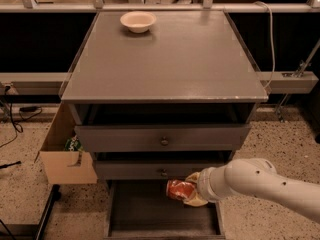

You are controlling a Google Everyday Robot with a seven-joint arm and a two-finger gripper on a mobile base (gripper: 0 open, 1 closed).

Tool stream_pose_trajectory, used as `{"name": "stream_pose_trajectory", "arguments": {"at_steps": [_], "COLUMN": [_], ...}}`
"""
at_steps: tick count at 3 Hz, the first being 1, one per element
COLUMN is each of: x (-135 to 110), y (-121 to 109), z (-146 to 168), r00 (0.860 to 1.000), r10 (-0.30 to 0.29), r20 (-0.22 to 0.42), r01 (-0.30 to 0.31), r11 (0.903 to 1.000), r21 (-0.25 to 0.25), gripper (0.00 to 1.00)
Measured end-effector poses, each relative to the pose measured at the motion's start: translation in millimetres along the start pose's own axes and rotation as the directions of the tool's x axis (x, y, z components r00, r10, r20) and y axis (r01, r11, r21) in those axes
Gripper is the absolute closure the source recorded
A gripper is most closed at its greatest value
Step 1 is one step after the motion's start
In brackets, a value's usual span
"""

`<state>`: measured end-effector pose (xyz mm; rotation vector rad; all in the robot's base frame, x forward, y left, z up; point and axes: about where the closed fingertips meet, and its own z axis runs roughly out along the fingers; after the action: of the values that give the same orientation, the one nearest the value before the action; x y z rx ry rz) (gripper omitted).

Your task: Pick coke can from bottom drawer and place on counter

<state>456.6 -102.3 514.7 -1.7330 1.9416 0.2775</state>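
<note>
The red coke can (177,189) is held in my gripper (189,190), whose yellowish fingers (194,200) close around it. It hangs lying sideways just above the open bottom drawer (145,214), near the drawer's back right, in front of the middle drawer's face. My white arm (260,184) comes in from the right. The grey counter (165,59) is well above the can.
A cream bowl (138,21) sits at the counter's far edge, slightly left of centre. Two knobbed drawers (162,139) are above the open one. A cardboard box (65,154) hangs at the cabinet's left side. A cable (272,39) runs along the right.
</note>
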Motion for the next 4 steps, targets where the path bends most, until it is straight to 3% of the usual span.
{"name": "stream_pose_trajectory", "arguments": {"at_steps": [2,3,4], "x": [-46,-82,-86], "y": [-1,-3,-7], "z": [-86,-161,-161], "r00": [0.999,0.995,0.994], "r10": [-0.052,-0.1,-0.103], "r20": [-0.008,-0.03,-0.026], "r01": [0.052,0.102,0.104], "r11": [0.9986,0.9916,0.992], "r21": [0.012,0.08,0.071], "gripper": [1.0,1.0,1.0]}}
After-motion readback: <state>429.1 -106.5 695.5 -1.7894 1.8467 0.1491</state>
